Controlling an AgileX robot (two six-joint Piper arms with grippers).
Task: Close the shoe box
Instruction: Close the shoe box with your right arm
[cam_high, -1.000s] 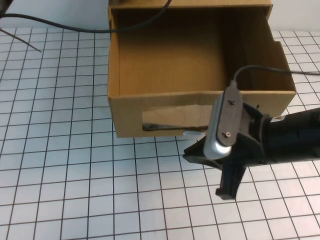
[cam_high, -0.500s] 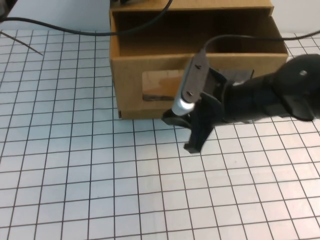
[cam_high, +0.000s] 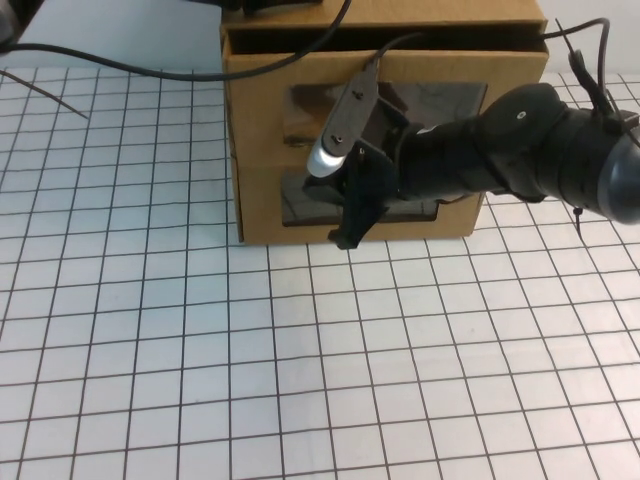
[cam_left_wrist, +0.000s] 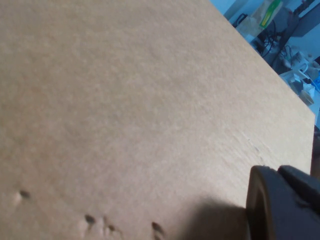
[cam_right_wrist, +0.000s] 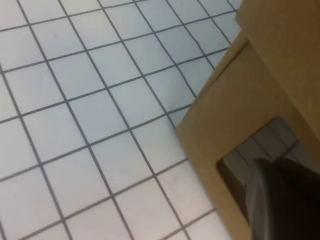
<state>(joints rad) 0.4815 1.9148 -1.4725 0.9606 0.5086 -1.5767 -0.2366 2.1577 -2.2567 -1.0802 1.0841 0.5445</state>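
Observation:
The shoe box (cam_high: 260, 110) is the upper of two stacked brown cardboard boxes at the far side of the table. Its drawer front with the clear window (cam_high: 450, 100) stands almost flush, with a narrow dark gap (cam_high: 300, 40) along its top. My right gripper (cam_high: 345, 200) is shut and presses against the box fronts; the white knob is hidden behind it. In the right wrist view the gripper (cam_right_wrist: 280, 195) lies against a window corner in the cardboard (cam_right_wrist: 220, 125). My left gripper (cam_left_wrist: 282, 200) is shut and rests on the box's flat top (cam_left_wrist: 125, 100).
The matching lower box (cam_high: 260, 215) with its own window (cam_high: 300, 205) sits on the white gridded table (cam_high: 200, 350). Black cables (cam_high: 120, 62) run across the far left and over the box top. The right arm (cam_high: 540, 150) reaches in from the right.
The drawer was pulled far out a second ago; my right gripper has pushed it back until its front is nearly flush. The right arm has moved away from me with it.

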